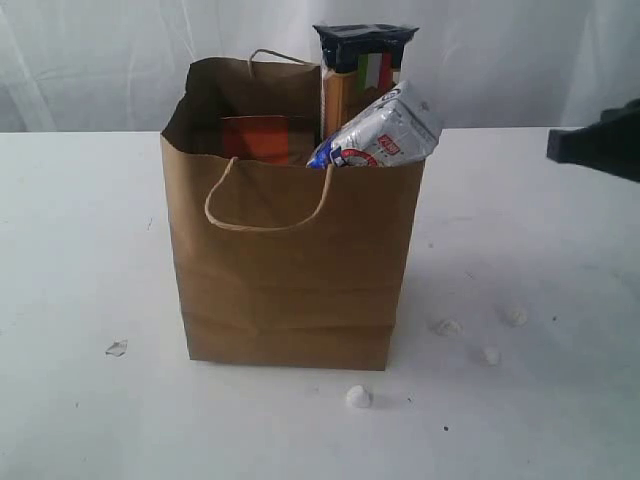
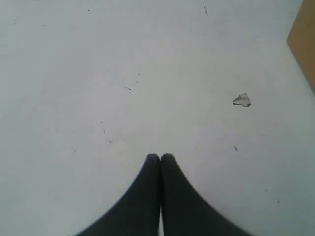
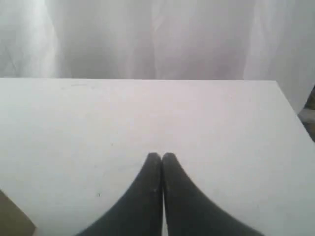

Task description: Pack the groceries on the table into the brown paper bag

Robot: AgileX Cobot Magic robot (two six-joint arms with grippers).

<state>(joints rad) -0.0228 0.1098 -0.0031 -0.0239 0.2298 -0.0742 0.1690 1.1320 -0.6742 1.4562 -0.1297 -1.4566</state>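
Both arms hover, left gripper (image 2: 160, 156) and right gripper (image 3: 160, 155) closed and empty.

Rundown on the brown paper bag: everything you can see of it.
The brown paper bag looks like creased kraft paper. It stands upright and open on the white table, near the middle of the exterior view. A pale cord handle droops over its front and a second handle rises behind. A spaghetti packet and a tilted white-blue carton stick out of its mouth; an orange-labelled pouch shows inside.
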